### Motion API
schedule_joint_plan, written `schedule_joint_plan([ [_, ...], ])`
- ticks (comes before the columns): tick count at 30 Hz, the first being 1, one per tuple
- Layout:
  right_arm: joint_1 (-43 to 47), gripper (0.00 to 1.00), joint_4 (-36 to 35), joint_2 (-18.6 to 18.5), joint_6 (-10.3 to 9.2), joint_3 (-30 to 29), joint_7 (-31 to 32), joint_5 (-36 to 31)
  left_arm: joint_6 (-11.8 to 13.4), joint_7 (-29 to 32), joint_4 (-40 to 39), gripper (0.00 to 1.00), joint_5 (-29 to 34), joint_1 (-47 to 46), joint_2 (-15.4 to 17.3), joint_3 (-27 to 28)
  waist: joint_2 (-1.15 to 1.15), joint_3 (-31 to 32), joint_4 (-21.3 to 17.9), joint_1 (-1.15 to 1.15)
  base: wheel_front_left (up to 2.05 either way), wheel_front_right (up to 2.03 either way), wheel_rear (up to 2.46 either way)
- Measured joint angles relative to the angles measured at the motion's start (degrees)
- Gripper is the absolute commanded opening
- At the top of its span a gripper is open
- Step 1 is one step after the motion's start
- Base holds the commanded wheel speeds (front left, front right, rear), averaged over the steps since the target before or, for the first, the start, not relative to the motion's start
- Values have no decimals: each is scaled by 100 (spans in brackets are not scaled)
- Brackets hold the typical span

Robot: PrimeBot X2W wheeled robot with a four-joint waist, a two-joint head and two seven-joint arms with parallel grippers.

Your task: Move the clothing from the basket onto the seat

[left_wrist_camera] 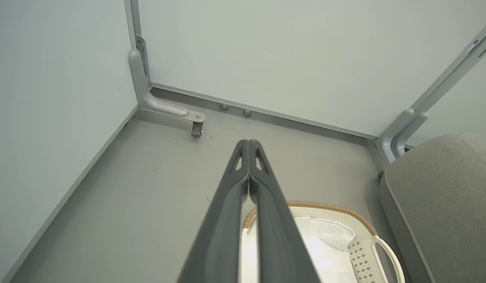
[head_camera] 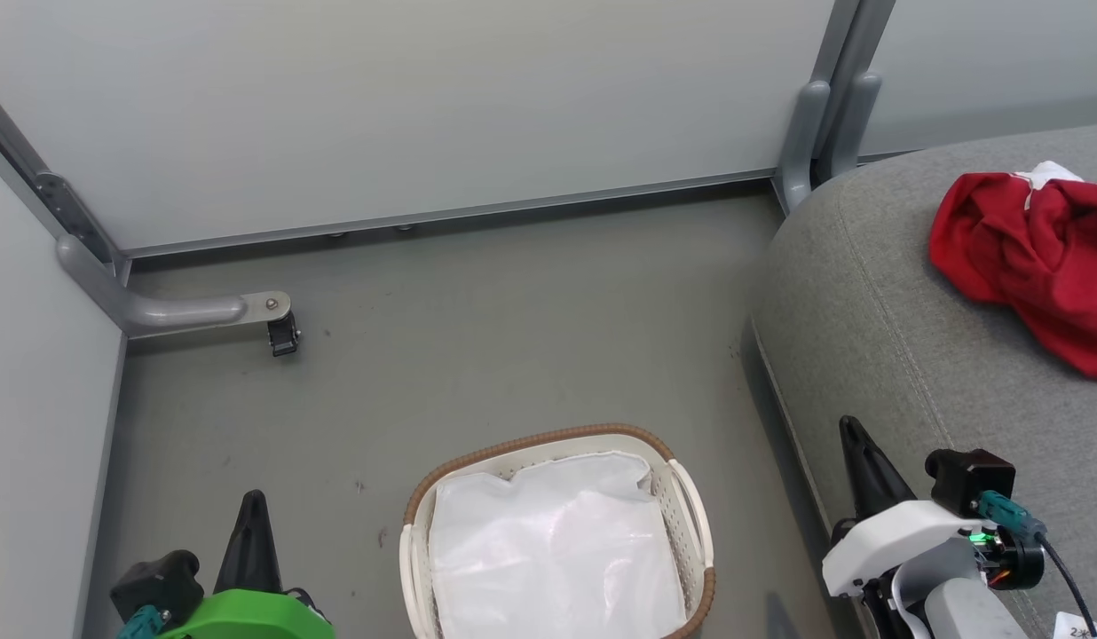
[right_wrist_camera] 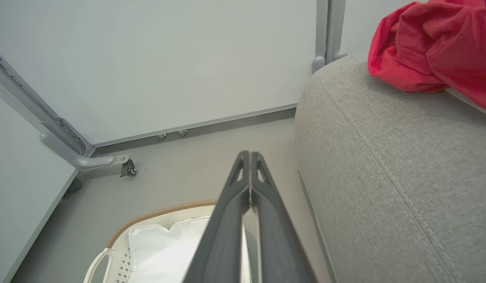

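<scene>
Clothing: you can see the red clothing (head_camera: 1032, 257) bunched in a loose heap on the seat (head_camera: 886, 355). It lies toward the seat's far right side in your head view, well back from the rounded left edge. A little white trim shows at the top of the heap.
Seat: the grey cushion fills the right of your head view. Its stitched seam runs along the top near the left edge.
Basket: the basket (head_camera: 548, 437) stands on the floor (head_camera: 513, 337), near the seat's left edge with a strip of floor between them. Its white liner (head_camera: 548, 550) lies rumpled across the inside.
Left claw: your left claw (head_camera: 252, 508) has its two fingers pressed together at the tips, with nothing between them. It hangs above the floor to the left of the basket, and in the left wrist view its fingers cross over the basket's brown rim.
Right claw: your right claw (head_camera: 850, 435) is likewise closed tip to tip and grips nothing. It sits at the seat's left edge, to the right of the basket and well apart from the clothing.
Surroundings: pale wall panels (head_camera: 424, 106) close off the floor's far and left sides. A grey bracket (head_camera: 185, 311) with a small black caster (head_camera: 283, 337) stands near the floor's far left corner.
</scene>
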State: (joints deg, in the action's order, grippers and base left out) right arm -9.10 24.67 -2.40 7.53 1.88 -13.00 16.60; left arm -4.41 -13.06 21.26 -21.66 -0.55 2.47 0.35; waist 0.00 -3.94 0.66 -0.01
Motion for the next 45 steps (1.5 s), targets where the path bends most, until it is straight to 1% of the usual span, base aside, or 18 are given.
schedule_joint_plan([
  [10,30,0,-165,0,0,-103,255,1053,-40,250,-104,0,-984,-8,0,78,0,32,-5,0,0,0,0],
  [23,65,0,-327,-2,0,-230,552,2226,-71,549,-225,0,-2080,-64,0,164,0,72,-13,0,0,0,0],
  [45,134,0,-555,-10,0,-416,981,3860,-158,989,-378,0,-3591,-201,3,310,0,141,-25,0,0,0,0],
])
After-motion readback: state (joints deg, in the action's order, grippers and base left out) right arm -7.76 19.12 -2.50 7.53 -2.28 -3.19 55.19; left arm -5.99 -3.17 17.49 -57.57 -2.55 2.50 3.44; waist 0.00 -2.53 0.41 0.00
